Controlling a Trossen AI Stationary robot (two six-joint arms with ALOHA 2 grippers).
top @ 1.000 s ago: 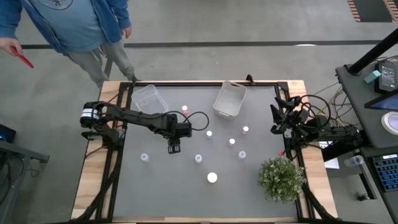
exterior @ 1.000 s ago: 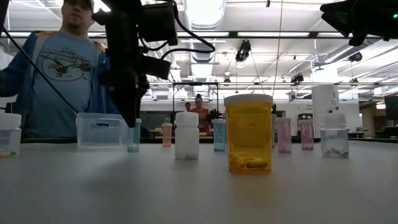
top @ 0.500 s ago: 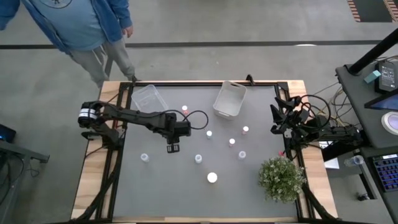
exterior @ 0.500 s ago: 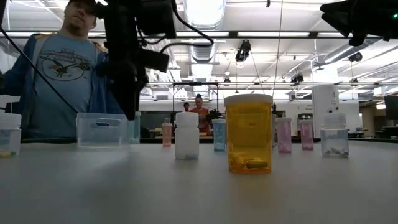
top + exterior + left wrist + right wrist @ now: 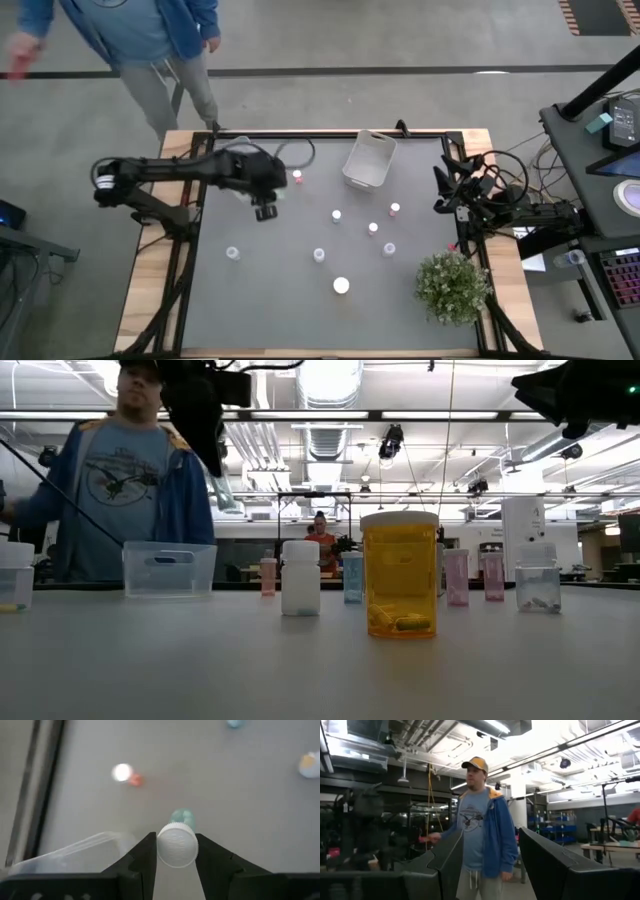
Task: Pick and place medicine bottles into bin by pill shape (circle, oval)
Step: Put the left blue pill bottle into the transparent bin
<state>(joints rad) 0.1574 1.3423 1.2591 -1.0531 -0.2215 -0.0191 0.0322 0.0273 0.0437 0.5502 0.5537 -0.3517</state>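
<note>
My left gripper (image 5: 264, 210) is raised above the table's far left part, beside the left clear bin (image 5: 236, 156), and is shut on a small teal bottle with a white cap (image 5: 181, 816). In the low view the bottle (image 5: 222, 492) hangs high above the table. Several other small bottles stand upright on the grey mat: a pink one (image 5: 297, 178), white-capped ones (image 5: 336, 214) (image 5: 232, 253), and a wide amber one (image 5: 400, 575). My right gripper (image 5: 485, 865) is open and empty, raised at the table's right edge (image 5: 446, 186). My left gripper pinches the bottle's white cap (image 5: 176, 851) between its two fingers, one on each side of the cap. The fingers come from above, pointing down. The bottle hangs below them, lifted clear of the table and a little tilted.
An opaque pale grey bin (image 5: 370, 160) stands at the far middle. A bushy green plant (image 5: 452, 285) sits at the near right. A person in a blue jacket (image 5: 150, 40) stands beyond the far left edge. Bare mat lies at the near left.
My left gripper has risen with the teal bottle, lifting it clear of the mat, and has gone toward the table's far left, toward the left clear bin. The bottle now hangs tilted. The person has moved an arm.
</note>
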